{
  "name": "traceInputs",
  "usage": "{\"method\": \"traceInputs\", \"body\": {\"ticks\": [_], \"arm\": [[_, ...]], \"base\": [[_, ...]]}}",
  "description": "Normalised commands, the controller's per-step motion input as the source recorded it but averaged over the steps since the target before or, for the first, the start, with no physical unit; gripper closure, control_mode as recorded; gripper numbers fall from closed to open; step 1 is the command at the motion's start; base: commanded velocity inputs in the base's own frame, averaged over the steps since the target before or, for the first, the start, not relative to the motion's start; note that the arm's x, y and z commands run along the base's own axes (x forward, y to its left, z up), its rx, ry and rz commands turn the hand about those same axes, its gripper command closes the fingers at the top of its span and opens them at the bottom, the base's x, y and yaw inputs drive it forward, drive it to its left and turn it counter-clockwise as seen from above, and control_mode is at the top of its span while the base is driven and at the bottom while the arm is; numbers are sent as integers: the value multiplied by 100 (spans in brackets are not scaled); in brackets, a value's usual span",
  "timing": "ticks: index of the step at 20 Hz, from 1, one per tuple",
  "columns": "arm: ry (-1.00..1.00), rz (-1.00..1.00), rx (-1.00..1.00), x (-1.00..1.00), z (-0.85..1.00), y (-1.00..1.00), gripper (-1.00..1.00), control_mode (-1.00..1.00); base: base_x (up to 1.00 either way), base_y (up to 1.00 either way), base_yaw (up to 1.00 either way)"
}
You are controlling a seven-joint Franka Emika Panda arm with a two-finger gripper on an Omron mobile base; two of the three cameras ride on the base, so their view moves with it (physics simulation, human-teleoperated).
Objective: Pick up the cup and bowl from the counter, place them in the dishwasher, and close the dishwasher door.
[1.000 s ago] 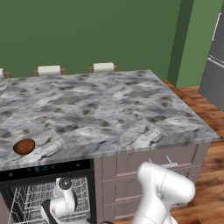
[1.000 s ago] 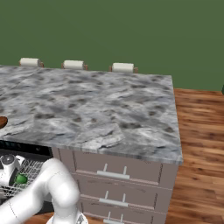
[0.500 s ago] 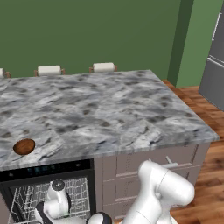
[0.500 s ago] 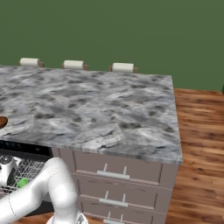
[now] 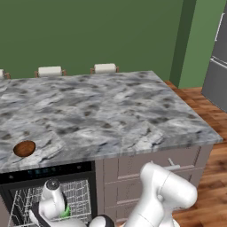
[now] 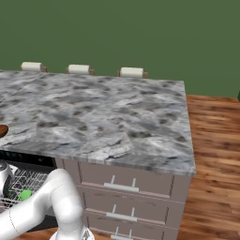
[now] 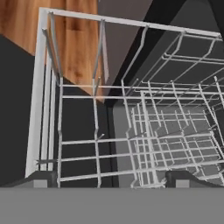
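One green cup (image 5: pixel 65 212) in dishwasher rack (image 7: pixel 144 131), beside claw (image 7: pixel 111 180). Claw spread wide, empty. Brown bowl (image 5: pixel 24 148) on bench (image 5: pixel 111 111) above dishwasher (image 5: pixel 48 170). Risk: withdrawing arm could snag rack wires or topple cup.

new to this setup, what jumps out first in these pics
The big grey-and-white marbled counter dominates both base views, with the reddish-brown bowl alone near its front left edge. Below it the dishwasher stands open, and the white arm reaches down into its wire rack, a bit of the green cup showing beside the hand. The gripper is open over the rack.
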Motion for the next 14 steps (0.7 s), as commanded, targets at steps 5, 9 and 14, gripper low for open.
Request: {"method": "traceInputs", "body": {"ticks": [5,9,14], "arm": [[0,0,0,-2,26,25,-100,-100],[0,0,0,-15,19,31,-100,-100],[-2,0,-1,-26,31,30,-100,-100]], "base": [[0,0,0],[0,0,0],[0,0,0]]}}
